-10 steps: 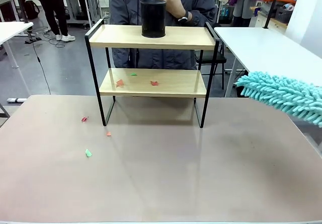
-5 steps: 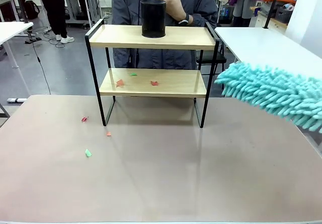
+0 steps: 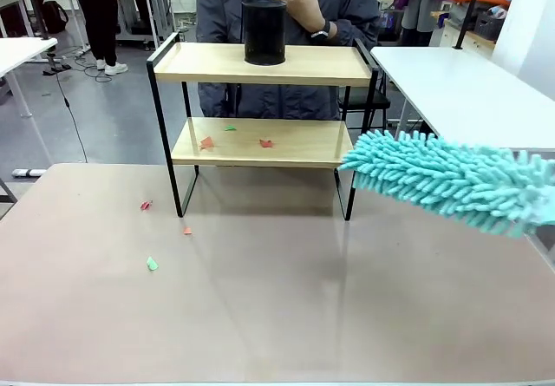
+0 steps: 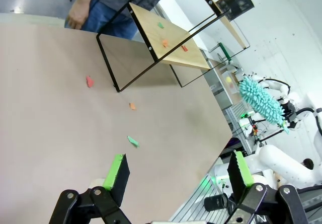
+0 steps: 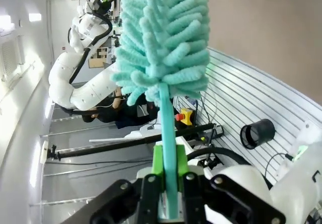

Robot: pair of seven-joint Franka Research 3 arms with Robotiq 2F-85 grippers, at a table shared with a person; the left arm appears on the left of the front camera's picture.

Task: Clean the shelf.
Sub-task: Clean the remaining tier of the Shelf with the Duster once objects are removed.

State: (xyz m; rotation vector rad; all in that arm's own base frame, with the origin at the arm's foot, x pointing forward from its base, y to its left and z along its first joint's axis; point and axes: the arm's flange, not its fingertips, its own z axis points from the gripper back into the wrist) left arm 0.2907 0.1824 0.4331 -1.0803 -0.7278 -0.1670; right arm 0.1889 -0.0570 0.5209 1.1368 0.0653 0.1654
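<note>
holding teal duster (image 3: 451, 182) by handle, right gripper (image 5: 170, 166) fingers clamped; duster head mid right of frame, near shelf (image 3: 303, 63) right leg; left gripper (image 4: 178, 169) fingers wide.

There is one small two-tier shelf (image 3: 321, 63) of light wooden boards in a thin black metal frame, one black cylindrical container (image 3: 264, 30), one fluffy teal microfibre duster (image 3: 442, 182), at least two people, and six small paper scraps, two green (image 3: 152, 264) and four red or orange (image 3: 206, 143).

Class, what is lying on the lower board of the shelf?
On the lower board of the shelf lie two reddish scraps and a green scrap. The teal duster covers the board's right front corner, so anything there is hidden.
</note>
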